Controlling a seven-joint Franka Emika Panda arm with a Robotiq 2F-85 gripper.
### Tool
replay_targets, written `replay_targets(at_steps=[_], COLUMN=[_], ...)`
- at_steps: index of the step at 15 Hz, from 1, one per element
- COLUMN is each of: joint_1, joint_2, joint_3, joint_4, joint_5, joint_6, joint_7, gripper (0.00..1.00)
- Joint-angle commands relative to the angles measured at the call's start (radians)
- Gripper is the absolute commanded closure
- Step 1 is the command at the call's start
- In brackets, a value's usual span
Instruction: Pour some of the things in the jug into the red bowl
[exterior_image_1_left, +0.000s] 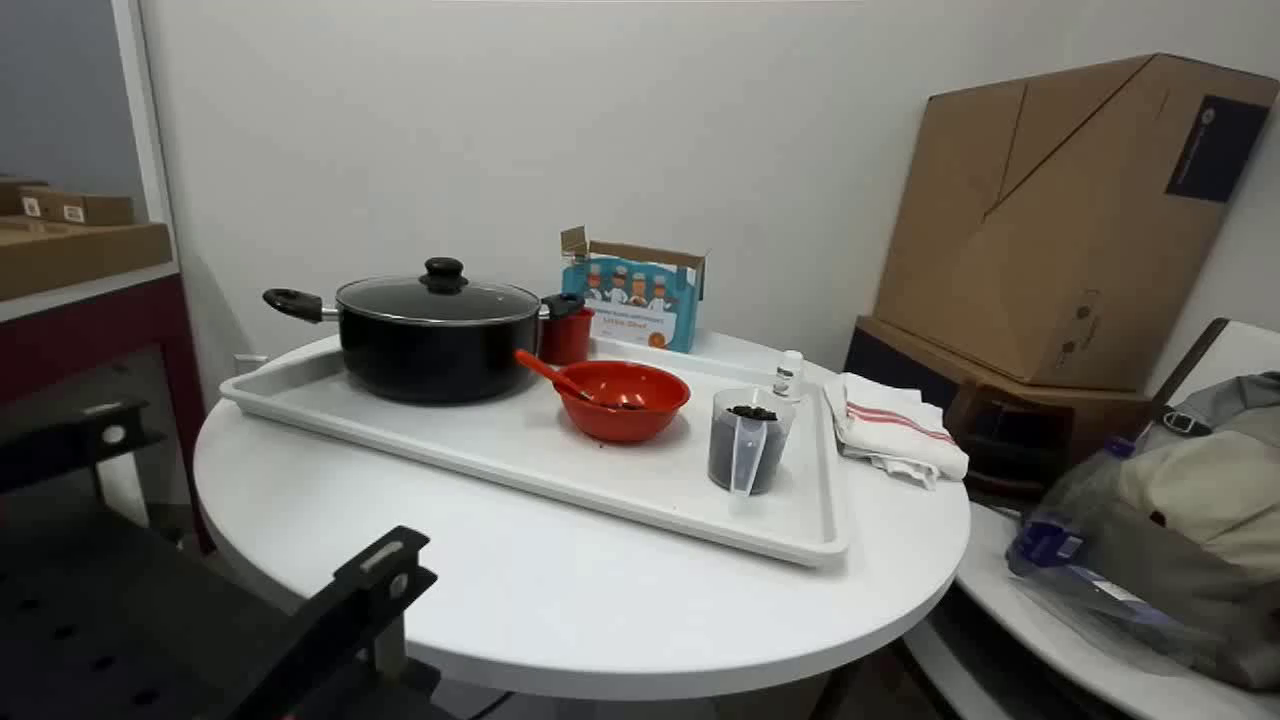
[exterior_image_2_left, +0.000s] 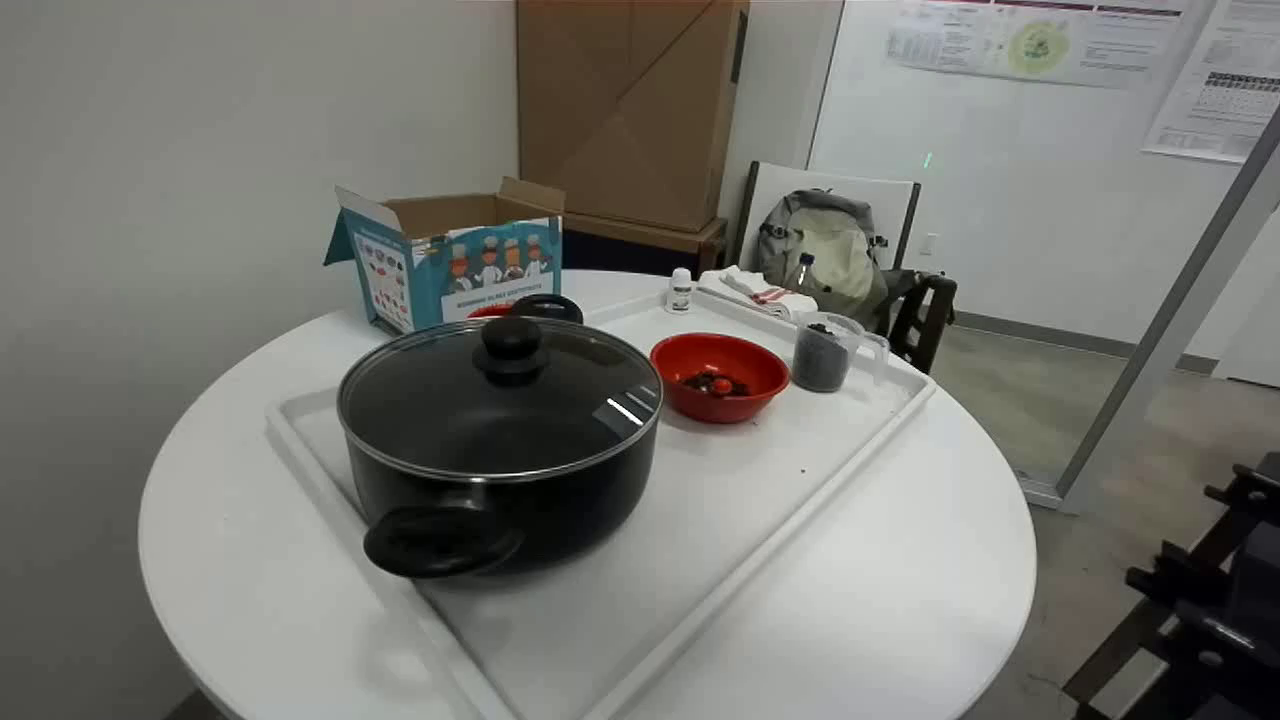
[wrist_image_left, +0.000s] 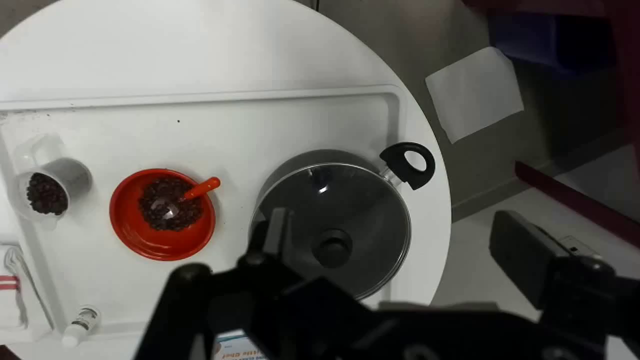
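Note:
The jug (exterior_image_1_left: 748, 445) is a clear plastic cup with a handle, standing upright on a tray and filled with small dark pieces. It also shows beside the red bowl in an exterior view (exterior_image_2_left: 823, 355) and in the wrist view (wrist_image_left: 55, 187). The red bowl (exterior_image_1_left: 622, 410) holds some dark pieces and a spoon with a red-orange handle; it also shows in an exterior view (exterior_image_2_left: 718, 378) and the wrist view (wrist_image_left: 162, 215). My gripper (wrist_image_left: 392, 220) is open and empty, its fingers wide apart high above the pot side of the table. The gripper is out of both exterior views.
A large black lidded pot (exterior_image_1_left: 440, 340) stands on the white tray (exterior_image_1_left: 500, 470). A red cup (exterior_image_1_left: 568, 338) is behind it. A small white bottle (exterior_image_1_left: 789, 375), a folded towel (exterior_image_1_left: 895, 425) and a blue box (exterior_image_1_left: 640, 300) are around the tray. A few dark crumbs lie on the tray.

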Motion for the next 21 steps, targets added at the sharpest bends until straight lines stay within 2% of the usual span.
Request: replay_targets(at_steps=[1,3,9,13,16,17,18,21], joint_1=[0.006,-0.014,-0.100,-0.170,-0.225,-0.234,-0.215,-0.220], joint_2=[0.001,0.000,-0.002,-0.030,-0.072,-0.084,-0.031,-0.035], joint_3=[-0.005,-0.021,-0.138,-0.206,-0.222,-0.233,-0.229,-0.234], joint_4=[0.002,0.002,-0.060,-0.109,-0.137,-0.146,-0.108,-0.110], joint_5=[-0.002,-0.044,-0.133,-0.262,-0.380,-0.387,-0.352,-0.355], joint_6=[-0.002,-0.036,-0.073,-0.063,-0.045,-0.021,-0.053,-0.052], joint_7=[0.002,-0.019,-0.120,-0.203,-0.161,-0.157,-0.175,-0.177], gripper=[0.00,0.00,0.00,0.00,0.00,0.00,0.00,0.00])
